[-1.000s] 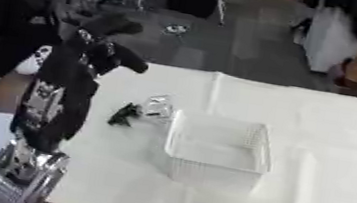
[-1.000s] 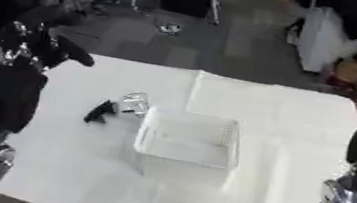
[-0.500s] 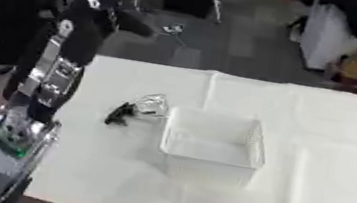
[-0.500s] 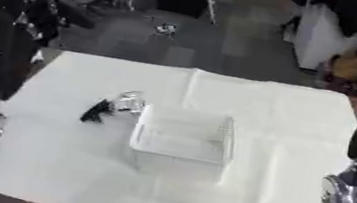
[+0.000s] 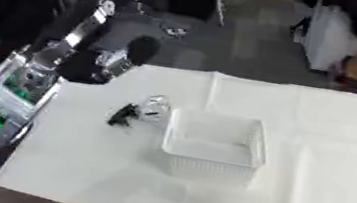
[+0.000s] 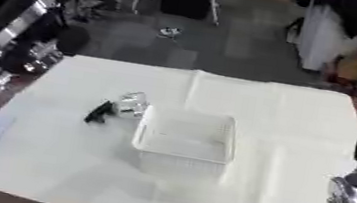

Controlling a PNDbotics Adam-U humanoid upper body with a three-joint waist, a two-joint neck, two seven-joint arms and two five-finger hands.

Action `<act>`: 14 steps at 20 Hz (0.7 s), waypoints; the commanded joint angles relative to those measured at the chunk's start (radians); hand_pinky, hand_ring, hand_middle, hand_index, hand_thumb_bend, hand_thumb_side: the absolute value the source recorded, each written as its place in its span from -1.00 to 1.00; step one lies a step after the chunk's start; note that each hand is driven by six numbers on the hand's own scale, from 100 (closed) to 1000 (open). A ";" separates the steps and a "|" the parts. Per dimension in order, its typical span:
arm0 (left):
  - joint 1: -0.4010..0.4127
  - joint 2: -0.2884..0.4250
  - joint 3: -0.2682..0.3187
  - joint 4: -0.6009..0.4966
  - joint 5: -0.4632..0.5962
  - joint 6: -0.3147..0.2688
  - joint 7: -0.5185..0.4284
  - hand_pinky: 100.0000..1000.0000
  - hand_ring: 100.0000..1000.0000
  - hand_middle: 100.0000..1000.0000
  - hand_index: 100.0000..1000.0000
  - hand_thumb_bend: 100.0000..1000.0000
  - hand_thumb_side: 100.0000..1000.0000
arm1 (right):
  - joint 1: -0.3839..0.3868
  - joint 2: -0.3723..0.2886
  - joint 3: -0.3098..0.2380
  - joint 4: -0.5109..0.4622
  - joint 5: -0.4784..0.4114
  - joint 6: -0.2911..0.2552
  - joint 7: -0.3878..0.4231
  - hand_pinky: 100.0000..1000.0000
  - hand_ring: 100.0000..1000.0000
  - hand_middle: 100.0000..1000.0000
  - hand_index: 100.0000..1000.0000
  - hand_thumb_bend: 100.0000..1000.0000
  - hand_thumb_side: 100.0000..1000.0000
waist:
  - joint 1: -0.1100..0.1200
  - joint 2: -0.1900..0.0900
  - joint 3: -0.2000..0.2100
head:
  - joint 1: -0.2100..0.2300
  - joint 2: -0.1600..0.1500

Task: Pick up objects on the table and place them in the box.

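While the white basket (image 5: 213,144) sits mid-counter, a clear spray bottle with a black head lies just left of it. Raised beyond the counter's far-left edge, the left hand (image 5: 139,49) is nearer; its fingers are too blurred to read.

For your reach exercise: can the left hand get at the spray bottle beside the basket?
Probably yes. The spray bottle lies in the open left of the basket, with nothing between it and the raised left arm.

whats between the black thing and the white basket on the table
The clear body of a spray bottle lies between its black head and the white basket, close against the basket's left wall. The left eye view shows it best.
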 commanded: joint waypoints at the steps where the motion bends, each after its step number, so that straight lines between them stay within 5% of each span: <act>1: -0.051 0.047 -0.010 0.086 -0.071 -0.049 -0.053 0.69 0.47 0.72 0.79 -0.10 0.78 | -0.005 -0.014 -0.001 -0.013 0.002 0.002 0.003 -0.22 -0.01 0.09 0.66 -0.93 1.00 | 0.001 -0.016 -0.003 | 0.015 0.003; 5: -0.103 0.043 -0.030 0.233 -0.118 -0.089 -0.083 0.66 0.47 0.72 0.83 0.21 0.57 | -0.003 -0.013 0.000 -0.013 0.002 0.003 0.004 -0.22 -0.01 0.09 0.66 -0.93 1.00 | 0.002 -0.017 -0.005 | 0.020 0.008; 14: -0.199 0.047 -0.040 0.433 -0.312 -0.152 -0.113 0.86 0.63 0.79 0.87 0.12 0.66 | 0.001 -0.015 0.001 -0.013 0.001 0.005 0.006 -0.22 -0.02 0.09 0.67 -0.92 1.00 | 0.004 -0.018 -0.008 | 0.026 0.009</act>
